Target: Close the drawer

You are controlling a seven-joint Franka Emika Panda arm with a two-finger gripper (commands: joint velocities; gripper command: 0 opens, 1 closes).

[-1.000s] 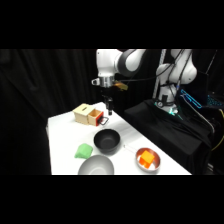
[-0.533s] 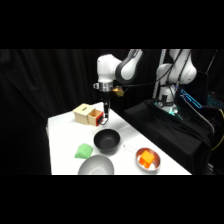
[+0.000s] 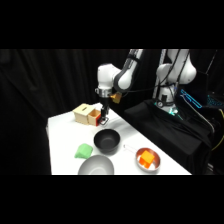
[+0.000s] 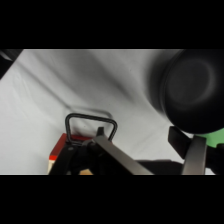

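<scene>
My gripper [image 3: 103, 120] hangs low at the front of the drawer [image 3: 94, 117], which stands pulled out of the tan wooden box [image 3: 84, 113] near the table's [image 3: 60, 145] far left corner, with the black bowl [image 3: 106, 140] just in front of it. In the wrist view the dark loop handle [image 4: 90, 124] and the orange-red drawer front sit directly against my linkage, one finger [image 4: 116, 157] lying just beside the loop; my fingers are parted wide. The drawer's sliding axis runs from my fingers back toward the box, so I judge the closing move to be a straight push along that line into the box.
</scene>
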